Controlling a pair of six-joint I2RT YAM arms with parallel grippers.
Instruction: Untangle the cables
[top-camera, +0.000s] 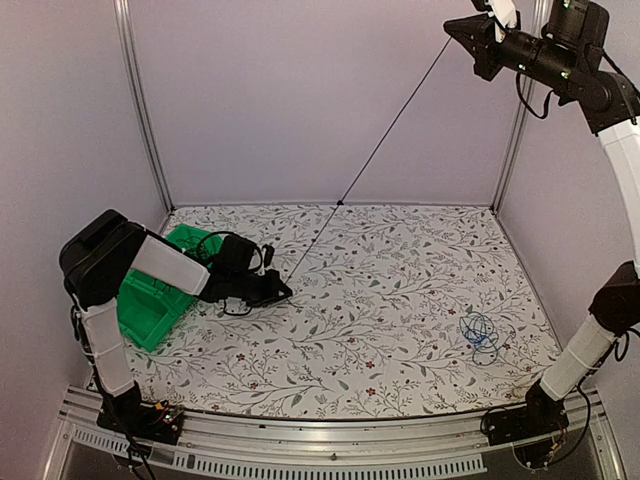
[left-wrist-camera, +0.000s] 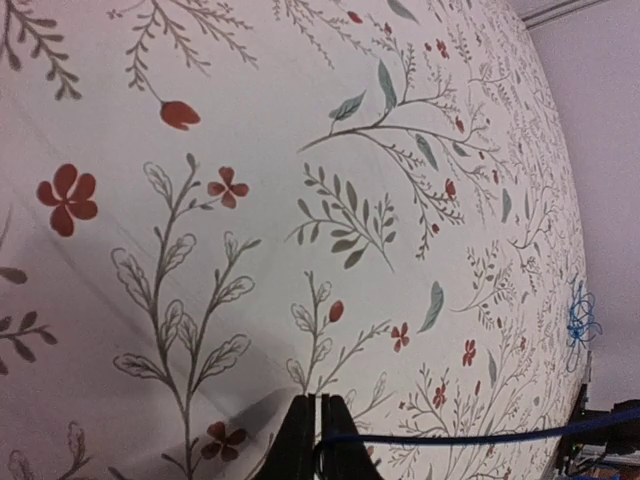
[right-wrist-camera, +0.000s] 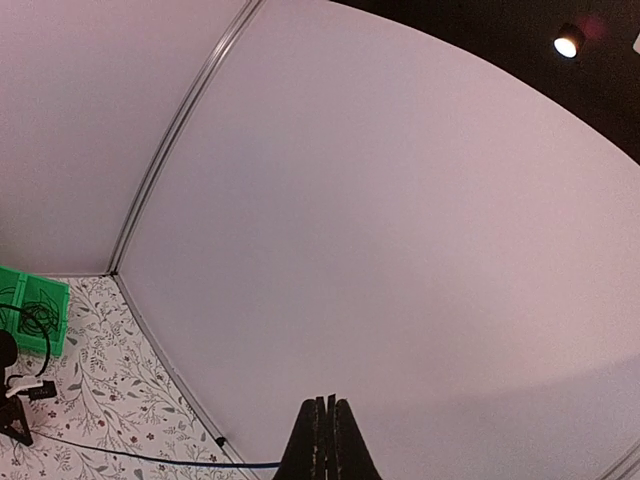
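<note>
One thin dark cable (top-camera: 375, 150) is stretched taut through the air between my two grippers. Low over the table at the left, my left gripper (top-camera: 286, 291) is shut on its lower end; in the left wrist view the cable (left-wrist-camera: 470, 437) leaves the closed jaws (left-wrist-camera: 317, 425) toward the right. My right gripper (top-camera: 450, 33) is raised high at the back right and is shut on the upper end; in the right wrist view the cable (right-wrist-camera: 150, 459) runs left from the closed jaws (right-wrist-camera: 325, 415). A bright blue cable (top-camera: 480, 334) (left-wrist-camera: 580, 320) lies coiled on the table at the right.
A green bin (top-camera: 150, 305) (right-wrist-camera: 30, 310) stands at the left edge beside my left arm, with thin black cables (top-camera: 222, 240) (right-wrist-camera: 28, 325) looped at it. Pale walls with metal corner posts (top-camera: 140, 100) enclose the flowered table (top-camera: 380, 300).
</note>
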